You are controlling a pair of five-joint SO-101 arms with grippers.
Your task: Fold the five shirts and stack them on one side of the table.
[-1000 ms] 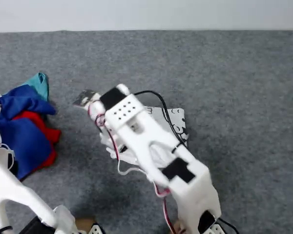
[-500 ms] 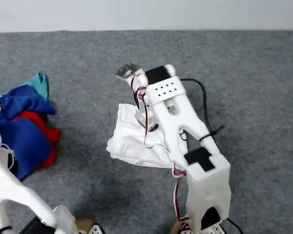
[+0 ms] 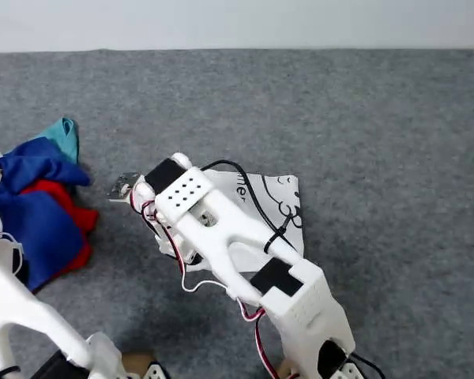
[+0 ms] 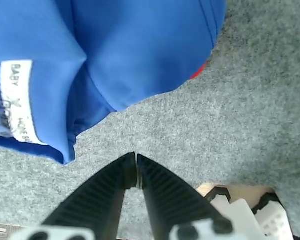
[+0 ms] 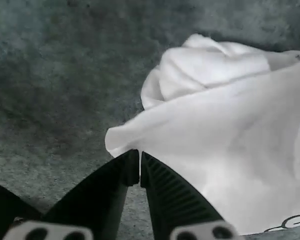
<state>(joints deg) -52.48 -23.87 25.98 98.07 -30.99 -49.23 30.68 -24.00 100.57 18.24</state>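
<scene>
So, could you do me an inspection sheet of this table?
Surface: grey carpet.
Job's things: white shirt mid-table under the right arm; blue shirt, red shirt and teal shirt heaped unfolded at one side.
Clutter: nothing seen.
Tools: left tool shut over carpet beside the blue shirt; right tool shut at the white shirt's edge, grip unclear.
Cables: black cable and red wires along the right arm.
Surroundings: pale wall behind.

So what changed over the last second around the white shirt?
The right end effector moved toward the coloured pile. The white shirt stayed about as it was, print up. The left end effector and the pile stayed put.
</scene>
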